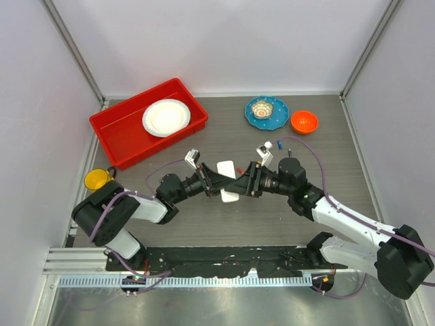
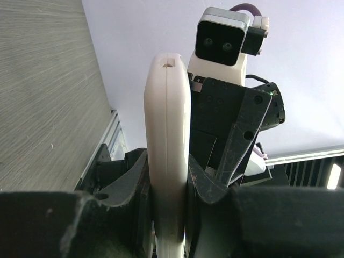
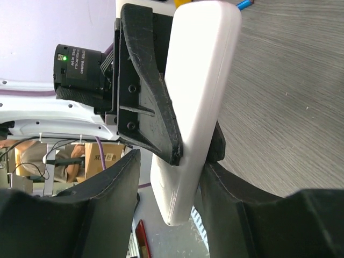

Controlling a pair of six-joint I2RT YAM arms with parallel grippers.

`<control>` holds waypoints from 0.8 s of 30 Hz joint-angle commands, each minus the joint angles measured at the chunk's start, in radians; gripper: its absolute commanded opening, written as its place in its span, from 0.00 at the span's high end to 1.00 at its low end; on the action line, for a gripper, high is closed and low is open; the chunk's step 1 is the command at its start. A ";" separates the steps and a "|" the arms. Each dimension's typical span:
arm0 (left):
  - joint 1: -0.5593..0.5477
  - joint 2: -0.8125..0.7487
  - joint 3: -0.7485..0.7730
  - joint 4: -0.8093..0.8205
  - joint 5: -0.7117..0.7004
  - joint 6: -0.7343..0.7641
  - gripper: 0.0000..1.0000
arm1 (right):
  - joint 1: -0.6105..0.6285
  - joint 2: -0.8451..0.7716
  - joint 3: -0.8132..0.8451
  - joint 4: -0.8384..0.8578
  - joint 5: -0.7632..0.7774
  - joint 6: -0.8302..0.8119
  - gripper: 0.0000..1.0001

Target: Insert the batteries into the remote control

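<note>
The white remote control (image 1: 226,167) hangs above the table's middle, clamped between the fingers of my left gripper (image 1: 228,182). In the left wrist view it stands edge-on (image 2: 167,107), with both pads of the left gripper (image 2: 167,166) pressed on it. My right gripper (image 1: 239,183) faces it from the other side. In the right wrist view the right gripper's (image 3: 171,161) jaws straddle the lower end of the remote control (image 3: 204,70), open, with a gap on the left side. A blue battery (image 1: 279,145) lies on the table behind the right wrist. A thin red piece (image 3: 141,239) lies below.
A red tray (image 1: 115,136) holding a white plate (image 1: 166,117) stands at the back left. A blue plate (image 1: 275,117) with a small bowl and an orange bowl (image 1: 304,121) sit at the back right. A yellow cup (image 1: 96,179) is at the left edge.
</note>
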 commanded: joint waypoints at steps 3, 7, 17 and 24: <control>-0.018 -0.016 -0.012 0.206 0.064 0.023 1.00 | -0.006 -0.035 0.063 0.080 -0.095 -0.054 0.47; -0.008 -0.025 -0.013 0.186 0.053 0.030 1.00 | -0.006 -0.040 0.074 0.012 -0.167 -0.091 0.47; -0.005 -0.093 0.010 0.062 0.040 0.081 1.00 | -0.004 -0.053 0.062 -0.066 -0.201 -0.131 0.45; -0.004 -0.133 0.014 0.004 0.015 0.108 1.00 | -0.004 -0.056 0.049 -0.065 -0.200 -0.119 0.43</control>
